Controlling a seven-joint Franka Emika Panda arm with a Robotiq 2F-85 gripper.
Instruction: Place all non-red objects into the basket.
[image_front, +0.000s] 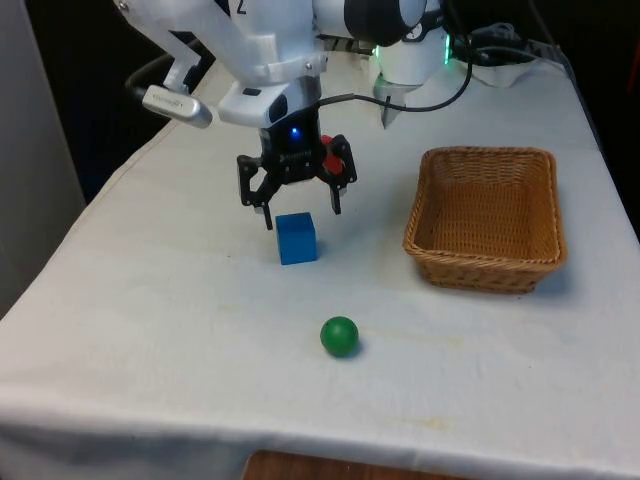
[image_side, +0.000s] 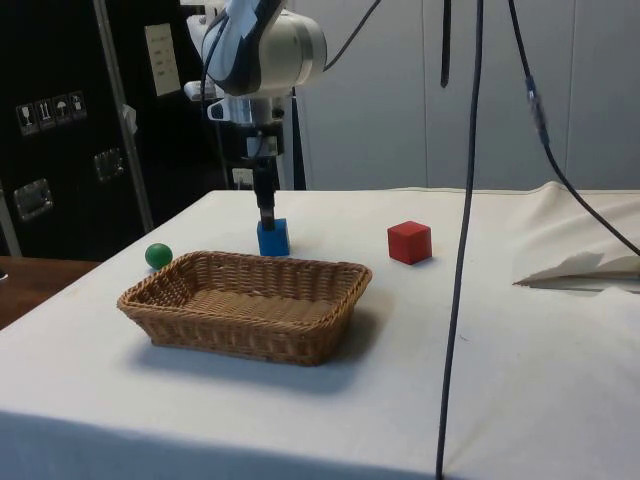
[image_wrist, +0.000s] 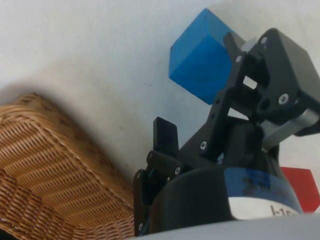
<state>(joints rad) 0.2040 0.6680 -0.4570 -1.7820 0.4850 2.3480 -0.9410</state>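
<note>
The gripper (image_front: 301, 208) hangs just above the blue cube (image_front: 296, 238), its fingers spread apart and holding nothing; from the side it looks nearly touching the cube's top, though I can't be sure. The cube sits on the white cloth (image_front: 150, 330), apart from the wicker basket (image_front: 487, 262) (which has nothing in it). A green ball (image_front: 339, 336) lies nearer the table's front edge. The red cube (image_side: 409, 242) rests behind the gripper, partly hidden in the front view.
</note>
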